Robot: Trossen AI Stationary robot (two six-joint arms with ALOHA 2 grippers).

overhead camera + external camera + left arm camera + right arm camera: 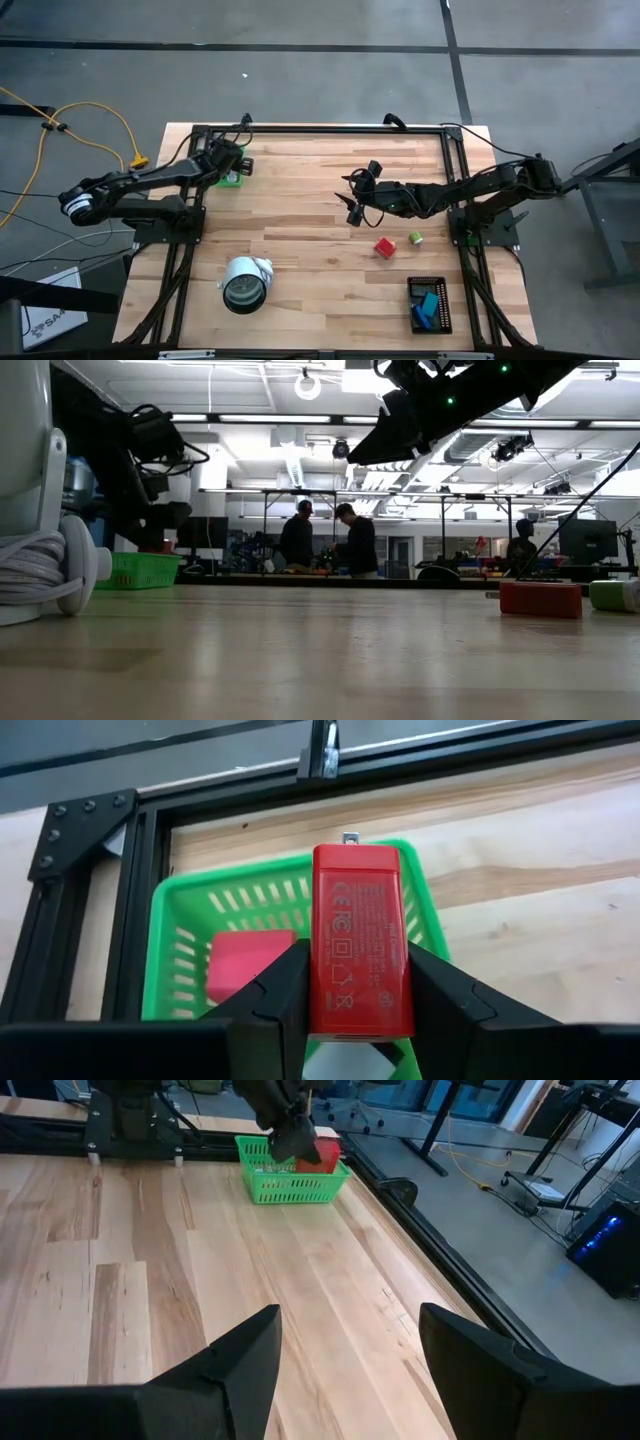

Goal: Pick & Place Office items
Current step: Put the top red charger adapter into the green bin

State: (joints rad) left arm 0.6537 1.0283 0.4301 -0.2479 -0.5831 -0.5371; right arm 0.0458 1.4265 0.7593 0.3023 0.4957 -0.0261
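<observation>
The left gripper is clamped on a red block, held above a green tray at the far left corner of the table. The left wrist view alone shows embossed markings on the block's face: a row of certification-style symbols and fine lines of print, too small to read. It also shows a metal prong at the block's far end and a second red block lying inside the tray.

The right wrist view shows the same tray from across the table, with the left gripper and its red block over it. This arm's own fingers stand apart with nothing between them, hanging over bare wood.

The high view places the right gripper near the middle of the table. This view shows a red cube and a green cube just beside each other near the right side, a black tray at the near right holding blue and teal bits, and a white-and-grey roll at the near left.

The low view shows the red cube and green cube at table level, the roll close to the camera, and people standing in the room behind.
</observation>
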